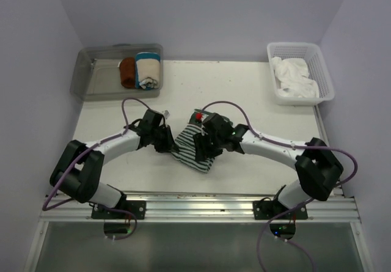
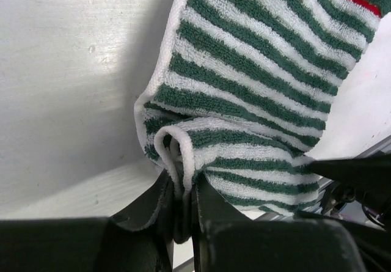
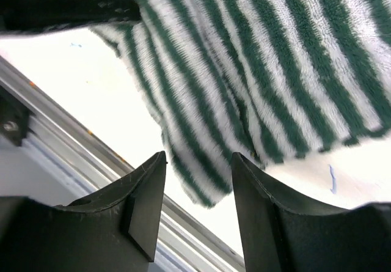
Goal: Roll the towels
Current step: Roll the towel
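Pinched shut at the bottom of the left wrist view, the left pincer (image 2: 183,192) gripped a raised fold of the green-and-white striped towel (image 2: 256,82), which lay crumpled at the centre of the counter (image 1: 244,88). At that towel's 3 o'clock the right pincer (image 3: 198,162) hung by its edge with fingers partly apart, holding nothing. At 1 o'clock, by the far edge, the white towel (image 1: 294,76) sat heaped in a white basket (image 1: 302,99).

From above, the left gripper (image 1: 167,141) and right gripper (image 1: 203,142) cover much of the green-striped towel (image 1: 186,153); both wrist views crop it
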Tool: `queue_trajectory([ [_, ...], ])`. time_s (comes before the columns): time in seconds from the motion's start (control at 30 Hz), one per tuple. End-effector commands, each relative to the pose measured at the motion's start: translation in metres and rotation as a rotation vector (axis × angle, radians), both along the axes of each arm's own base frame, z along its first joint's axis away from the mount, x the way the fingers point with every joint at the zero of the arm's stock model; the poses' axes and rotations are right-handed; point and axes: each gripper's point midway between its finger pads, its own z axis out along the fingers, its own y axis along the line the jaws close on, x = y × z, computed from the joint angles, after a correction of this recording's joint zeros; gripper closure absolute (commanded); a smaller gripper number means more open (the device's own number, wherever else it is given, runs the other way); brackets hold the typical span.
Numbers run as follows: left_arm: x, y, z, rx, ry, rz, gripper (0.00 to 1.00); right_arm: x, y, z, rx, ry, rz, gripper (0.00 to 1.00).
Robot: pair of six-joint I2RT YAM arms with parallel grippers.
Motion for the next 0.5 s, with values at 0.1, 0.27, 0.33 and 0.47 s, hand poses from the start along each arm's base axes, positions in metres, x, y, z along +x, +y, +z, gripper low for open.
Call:
queue_trajectory([
  [0.1, 0.005, -0.006, 0.01, -0.003, 0.027, -0.017, 0.97, 0.007, -0.022, 0.046, -0.263, -0.419, 0.091, 0.49],
  [0.27, 0.003, -0.005, 0.01, 0.009, 0.046, -0.033, 0.98, -0.009, -0.004, 0.049, -0.34, -0.624, 0.237, 0.42],
  [0.33, 0.003, -0.005, 0.011, 0.008, 0.047, -0.032, 0.99, -0.011, 0.002, 0.047, -0.375, -0.678, 0.257, 0.41],
  [0.47, 0.003, -0.007, 0.012, 0.003, 0.051, -0.035, 0.98, -0.015, 0.016, 0.035, -0.435, -0.74, 0.298, 0.4],
])
